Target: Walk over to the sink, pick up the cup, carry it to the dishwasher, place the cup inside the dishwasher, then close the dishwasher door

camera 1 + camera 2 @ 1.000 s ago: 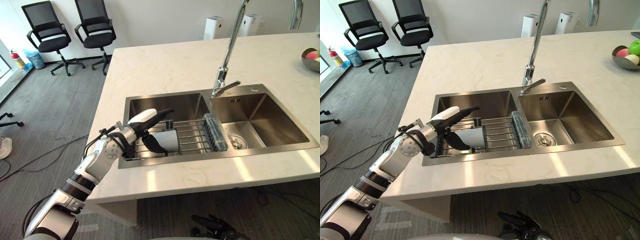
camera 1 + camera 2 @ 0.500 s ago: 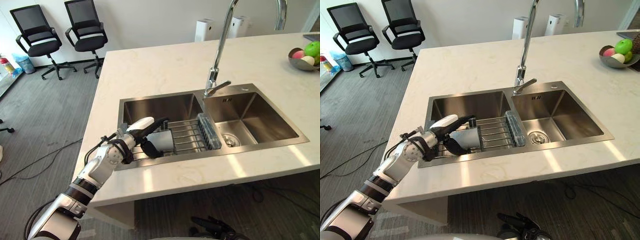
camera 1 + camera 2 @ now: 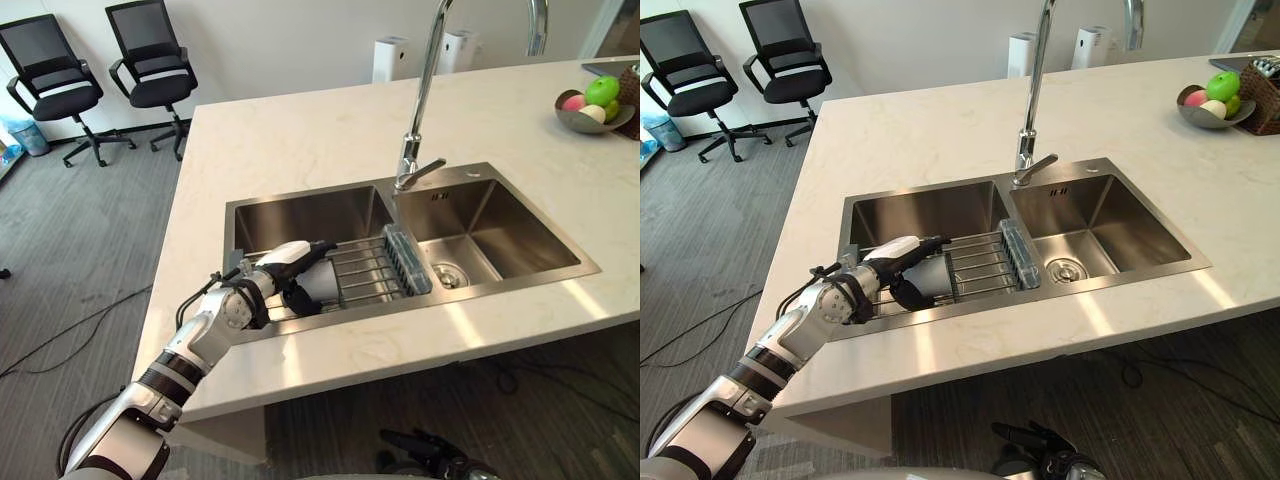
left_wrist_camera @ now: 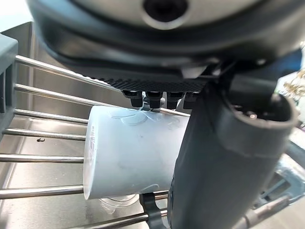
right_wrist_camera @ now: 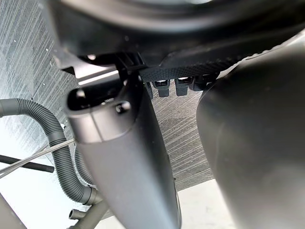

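Pale counter (image 3: 300,140), double sink (image 3: 300,212): cup (image 4: 128,152) lies sideways on the wire rack (image 3: 368,268) at the left basin's front edge, left hand (image 3: 278,268) open around it. Pickup looks underway, not lifted; carry, loading and door-closing remain. Right hand (image 3: 425,448) hangs low, fingers loose.

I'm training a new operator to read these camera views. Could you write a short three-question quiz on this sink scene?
1. True or false: the white plastic cup stands upright.
2. Which basin of the stainless steel double sink holds the steel wire rack? A: the robot's left; B: the robot's right; C: both.
3. Fill in: the robot's dark left hand has its thumb and fingers on either side of the ____.

Key: 1. False; it lies on its side on the rack. 2. A. 3. cup.
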